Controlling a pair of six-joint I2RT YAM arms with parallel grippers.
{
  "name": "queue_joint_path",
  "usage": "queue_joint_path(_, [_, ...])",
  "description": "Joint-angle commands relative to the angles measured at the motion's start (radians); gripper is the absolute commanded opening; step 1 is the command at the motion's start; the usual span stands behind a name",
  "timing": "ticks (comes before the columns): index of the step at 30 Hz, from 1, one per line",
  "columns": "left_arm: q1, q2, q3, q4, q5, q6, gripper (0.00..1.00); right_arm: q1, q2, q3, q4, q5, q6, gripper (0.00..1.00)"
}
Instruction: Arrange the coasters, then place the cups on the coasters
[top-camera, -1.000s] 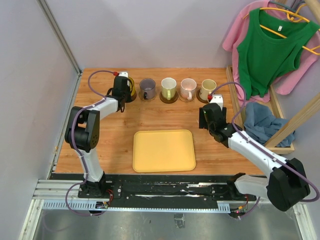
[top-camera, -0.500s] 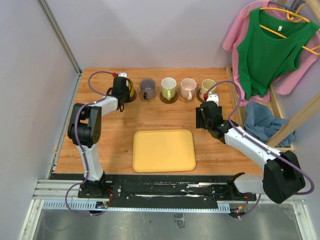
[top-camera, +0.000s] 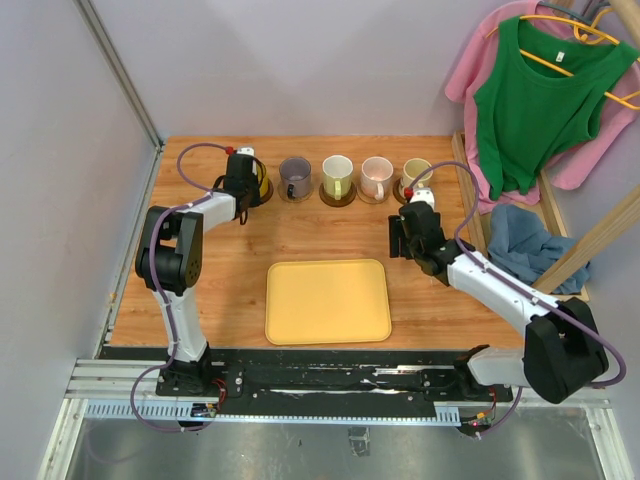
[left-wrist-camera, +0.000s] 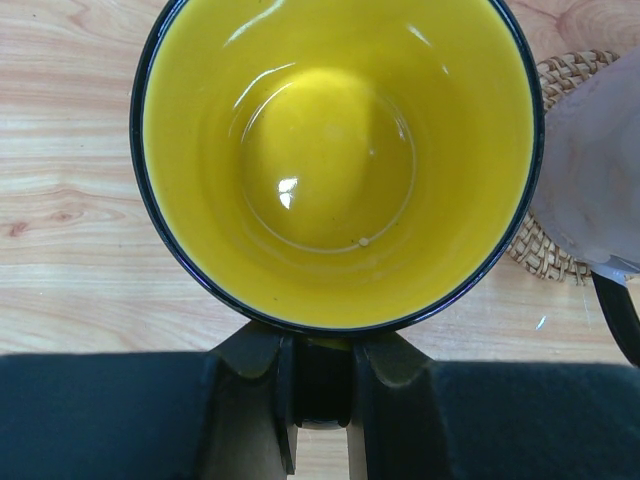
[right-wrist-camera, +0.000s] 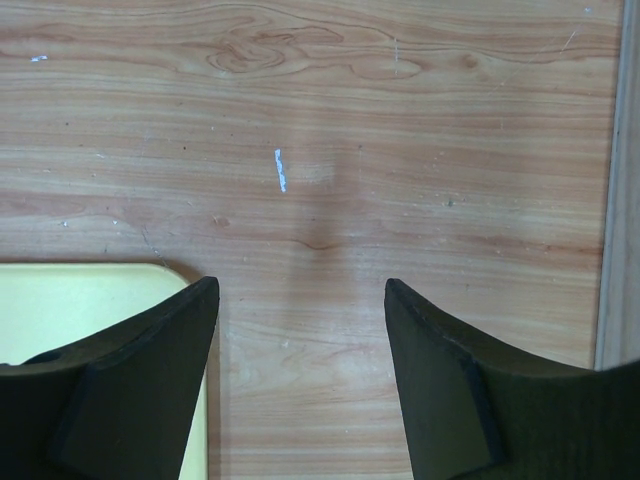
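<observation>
Your left pincer (left-wrist-camera: 320, 372) pinches the yellow mug (left-wrist-camera: 330, 160) by its handle, at the left end of the cups (top-camera: 337, 177) lined along the worktop's (right-wrist-camera: 300, 120) far edge. Your right pincer (right-wrist-camera: 298, 300), spread, hovers over bare worktop near the yellow tray's (right-wrist-camera: 90, 300) far-right corner.

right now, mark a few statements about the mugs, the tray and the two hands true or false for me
The left hand grips the yellow mug by its handle. True.
The right hand holds a mug. False: it is open and empty, over the table.
A mug stands on the tray. False: nothing stands on it.
The pink mug stands between the pale green mug and the cream mug. True.
</observation>
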Motion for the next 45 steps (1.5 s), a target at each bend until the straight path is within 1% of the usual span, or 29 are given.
queue_joint_path(1, [0.003,-0.018,0.024,0.041,0.001,0.011,0.00,-0.008,0.015,0.039,0.001,-0.018,0.006,0.68])
queue_joint_path(31, [0.003,-0.017,0.020,-0.029,-0.024,-0.008,0.01,-0.008,0.032,0.045,-0.015,-0.065,0.019,0.69])
queue_joint_path(33, [0.003,-0.018,0.021,-0.035,-0.032,-0.009,0.05,-0.008,0.031,0.045,-0.015,-0.066,0.019,0.69])
queue_joint_path(39, [0.003,-0.030,0.013,-0.044,-0.048,-0.008,0.31,-0.008,0.034,0.044,-0.017,-0.071,0.020,0.69])
queue_joint_path(45, [0.003,-0.047,0.003,-0.046,-0.045,-0.002,0.47,-0.008,0.034,0.044,-0.017,-0.077,0.021,0.69])
